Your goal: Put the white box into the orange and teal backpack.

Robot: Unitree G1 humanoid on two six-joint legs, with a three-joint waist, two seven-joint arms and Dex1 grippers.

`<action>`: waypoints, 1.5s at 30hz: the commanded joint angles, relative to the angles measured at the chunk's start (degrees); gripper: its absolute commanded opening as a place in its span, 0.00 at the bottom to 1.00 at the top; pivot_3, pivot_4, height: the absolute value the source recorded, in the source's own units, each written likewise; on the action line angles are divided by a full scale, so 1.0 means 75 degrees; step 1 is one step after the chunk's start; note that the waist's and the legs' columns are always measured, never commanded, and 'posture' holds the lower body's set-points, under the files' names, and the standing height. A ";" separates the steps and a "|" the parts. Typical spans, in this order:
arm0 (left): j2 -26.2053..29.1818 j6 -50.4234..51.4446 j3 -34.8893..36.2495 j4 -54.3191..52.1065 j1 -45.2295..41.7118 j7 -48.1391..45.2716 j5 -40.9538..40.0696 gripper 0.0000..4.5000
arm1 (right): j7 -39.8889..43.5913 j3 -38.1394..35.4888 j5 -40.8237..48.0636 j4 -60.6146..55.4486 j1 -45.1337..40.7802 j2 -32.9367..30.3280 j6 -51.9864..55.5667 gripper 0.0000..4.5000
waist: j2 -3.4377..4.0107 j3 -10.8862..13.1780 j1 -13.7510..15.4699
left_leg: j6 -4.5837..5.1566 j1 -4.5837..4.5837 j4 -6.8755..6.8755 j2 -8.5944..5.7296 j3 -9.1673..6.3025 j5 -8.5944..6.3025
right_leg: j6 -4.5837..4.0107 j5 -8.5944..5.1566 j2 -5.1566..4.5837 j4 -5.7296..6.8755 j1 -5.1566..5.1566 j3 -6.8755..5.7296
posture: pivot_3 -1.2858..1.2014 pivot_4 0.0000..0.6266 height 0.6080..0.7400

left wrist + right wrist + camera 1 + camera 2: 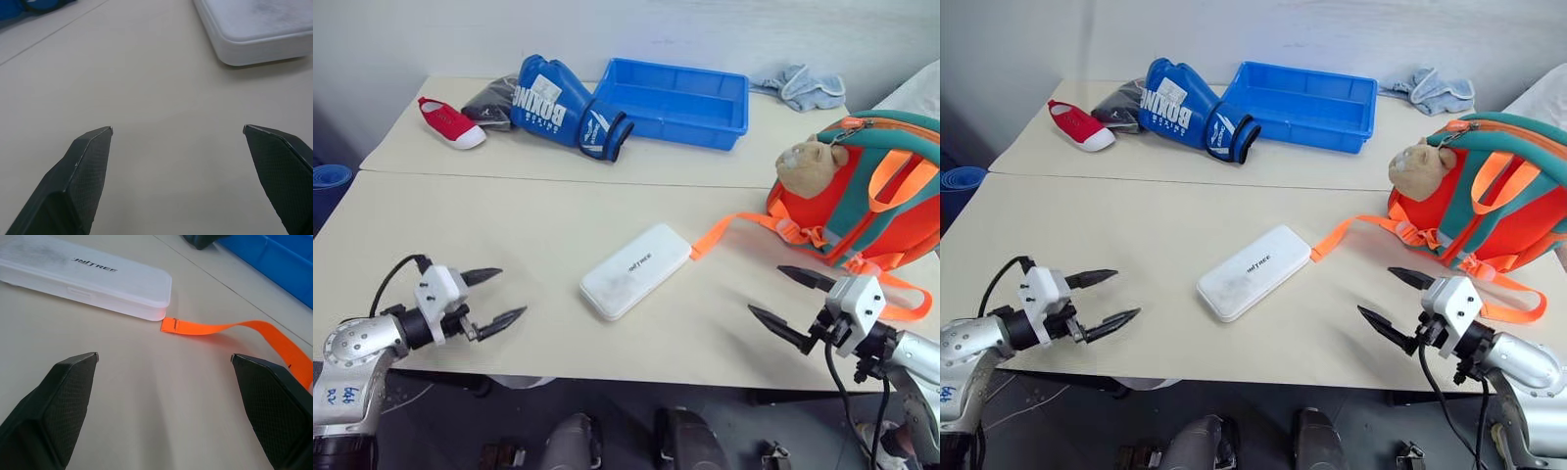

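While the flat white rectangular plastic box (635, 270) lies mid-tabletop (509, 225), the small rounded orange and teal backpack (871, 196) is seen at the far right, its orange webbing strap (729, 230) ending just beside the box. Left claw (494, 299) and right claw (783, 299) are held wide, empty, at the near edge.

From the left wrist, the box corner (259, 29) is seen beyond spread fingers (83, 166).

From the right wrist, the strap tip (171, 325) is seen just beside the box (88, 279).

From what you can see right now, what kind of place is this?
Probably an indoor test or lab room, not a home: two plain tables pushed together by a bare white wall, with unrelated practice items laid out, such as a boxing glove, a blue tray and a backpack.
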 commanded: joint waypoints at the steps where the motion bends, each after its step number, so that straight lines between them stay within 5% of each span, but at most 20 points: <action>1: 0.0052 -0.0049 -0.0038 -0.0066 -0.0069 -0.0090 -0.0015 1.00 | 0.0036 -0.0004 -0.0019 -0.0210 -0.0055 -0.0144 0.0007 0.99 | 0.0000 0.0000 0.0000 | 0.0004 0.0000 -0.0002 0.0000 0.0000 0.0002 | 0.0000 0.0000 0.0000 -0.0002 0.0000 0.0000 | 0.52 0.24 1.00; 6: 0.0025 0.0428 -0.0038 -0.0082 -0.0444 -0.0275 -0.0481 1.00 | 0.0052 0.0047 -0.0025 -0.0174 -0.0159 -0.0128 0.0091 0.99 | 0.0000 0.0000 0.0002 | 0.0013 -0.0001 0.0002 0.0001 0.0001 0.0008 | 0.0000 0.0000 0.0003 0.0001 0.0000 -0.0002 | 0.52 0.24 1.00; 8: 0.0112 0.0723 -0.0140 -0.0134 -0.0616 -0.0468 -0.0651 1.00 | -0.0058 0.0141 0.0248 -0.0342 -0.0386 -0.0156 0.0630 0.91 | 0.0000 0.0000 -0.0001 | 0.0014 -0.0001 0.0004 0.0001 0.0001 0.0008 | 0.0000 0.0000 0.0003 0.0004 0.0001 -0.0002 | 0.52 0.24 1.00; 15: 0.0671 0.1541 -0.0594 -0.0562 -0.0884 -0.1413 -0.0948 0.61 | -0.0478 0.1921 -0.0769 -0.0359 -0.3252 -0.0811 0.2582 0.43 | 0.0004 0.0002 -0.0104 | 0.0000 0.0000 0.0006 0.0011 0.0005 0.0013 | -0.0008 -0.0005 0.0011 0.0019 -0.0018 0.0005 | 0.52 0.24 1.00; 21: 0.0723 0.1796 -0.1138 -0.1474 -0.0159 -0.1574 -0.0880 0.21 | -0.0679 0.3574 -0.1965 0.1317 -0.5671 -0.0271 0.3613 0.00 | 0.0003 0.0002 -0.0099 | -0.0001 -0.0060 0.0017 0.0011 0.0030 0.0014 | -0.0025 -0.0014 0.0012 0.0032 -0.0094 -0.0004 | 0.52 0.24 1.00; 25: 0.0305 0.2196 -0.1583 -0.1869 -0.0266 -0.0907 -0.0732 0.01 | -0.0926 0.4319 -0.2723 0.2797 -0.6788 0.0539 0.3391 0.00 | 0.0003 0.0002 -0.0066 | 0.0007 -0.0081 0.0060 0.0013 0.0032 0.0015 | -0.0024 -0.0014 0.0015 0.0050 -0.0103 -0.0007 | 0.52 0.24 1.00; 36: -0.0135 0.2398 -0.2082 -0.1713 -0.0857 -0.0226 -0.0312 0.01 | -0.0604 0.4465 -0.3202 0.5057 -0.7711 0.1418 0.2609 0.00 | 0.0003 0.0002 -0.0080 | 0.0015 -0.0085 0.0084 0.0014 0.0033 0.0018 | -0.0022 -0.0012 0.0017 0.0128 -0.0108 -0.0005 | 0.52 0.24 1.00; 45: -0.0426 0.2525 -0.2199 -0.1402 -0.1436 0.0004 -0.0183 0.01 | 0.0308 0.4273 -0.2625 0.4136 -0.7142 0.1502 0.3327 0.00 | 0.0003 0.0002 -0.0072 | 0.0013 -0.0086 0.0086 0.0019 0.0033 0.0018 | -0.0022 -0.0013 0.0020 0.0128 -0.0108 -0.0008 | 0.52 0.24 1.00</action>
